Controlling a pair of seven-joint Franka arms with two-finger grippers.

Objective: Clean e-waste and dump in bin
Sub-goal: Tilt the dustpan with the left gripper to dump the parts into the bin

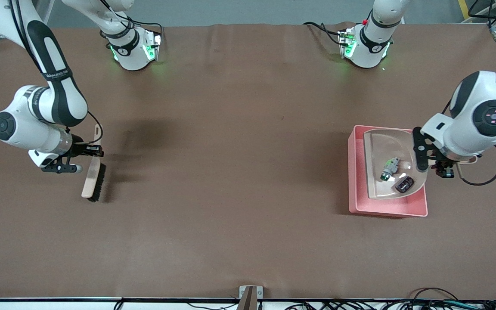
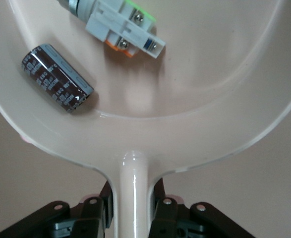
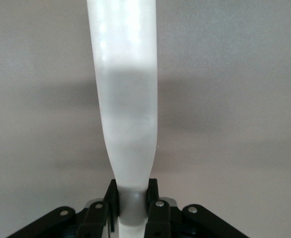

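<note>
Fingers of the left gripper point(image 2: 133, 210) are clamped on the slim handle of the beige plastic dustpan point(image 1: 379, 146), which hangs over the rectangular pink plastic tub point(image 1: 353, 172) at the left arm's end of the brown desk point(image 1: 239, 172). Both pieces of e-waste lie in the pan's bowl, just ahead of those fingers. The white electronic part with orange and green marks point(image 2: 123, 27) sits deeper in the bowl, with a grey round end on it; in the front view its long axis slants from the green-tipped end, nearer the front camera, up toward the robots' bases. The small dark cylindrical part point(image 2: 57, 78) lies beside it, nearer the handle and the pan's rim, its long axis slanting across the bowl. Its sleeve carries rows of pale printing, too small to read.

Fingers of the right gripper point(image 3: 131, 208) are clamped on the pale handle of the wooden brush with black bristles point(image 1: 93, 176), over the right arm's end of the desk. The brush's long axis runs toward the front camera, bristle head low by the desk surface. A white word is printed on the right arm's dark link; I cannot read it.
</note>
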